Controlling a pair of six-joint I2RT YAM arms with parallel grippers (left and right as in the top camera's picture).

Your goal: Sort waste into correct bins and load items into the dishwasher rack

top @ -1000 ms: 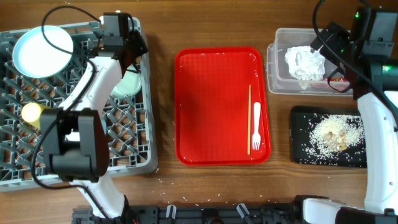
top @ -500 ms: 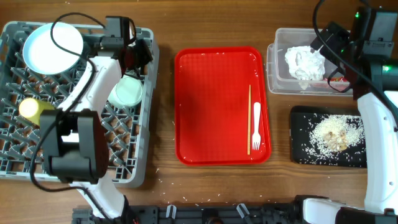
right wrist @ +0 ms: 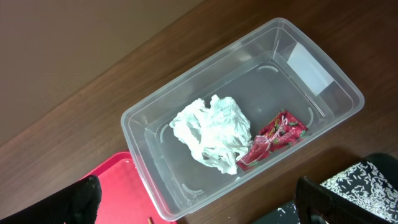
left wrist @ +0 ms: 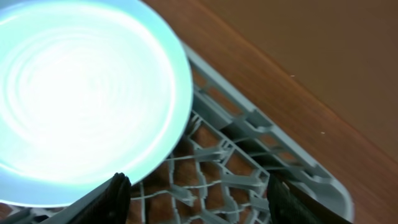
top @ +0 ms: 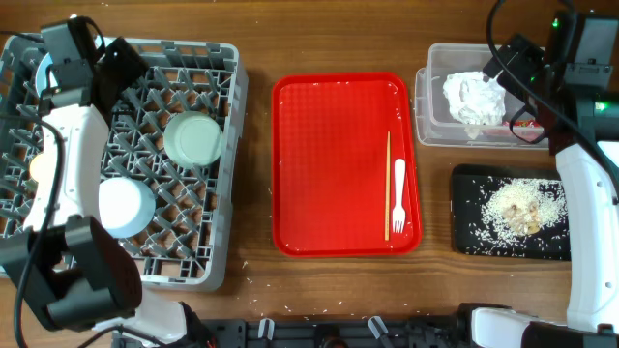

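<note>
The grey dishwasher rack (top: 218,237) fills the left of the table. In it lie a pale teal bowl (top: 193,140), a second bowl (top: 126,205) turned over, and a yellow cup (top: 39,166) half hidden by my left arm. My left gripper (top: 121,66) hangs open over the rack's back left corner. In the left wrist view it (left wrist: 199,199) holds nothing, with the white plate (left wrist: 81,93) and rack rim (left wrist: 249,118) below. My right gripper (right wrist: 202,202) stands open above the clear tub (right wrist: 161,124), which holds the napkin (right wrist: 214,134) and red wrapper (right wrist: 277,137).
A red tray (top: 329,164) in the middle carries a white fork (top: 398,198) and a wooden stick (top: 388,184). The black tray (top: 469,217) at the right holds rice scraps (top: 522,205). The clear tub (top: 430,116) sits behind it, under my right gripper (top: 501,66).
My left gripper has opened and swung left from the teal bowl to the rack's back left corner. The bowl stays in the rack, which has shifted. The right arm has not moved.
</note>
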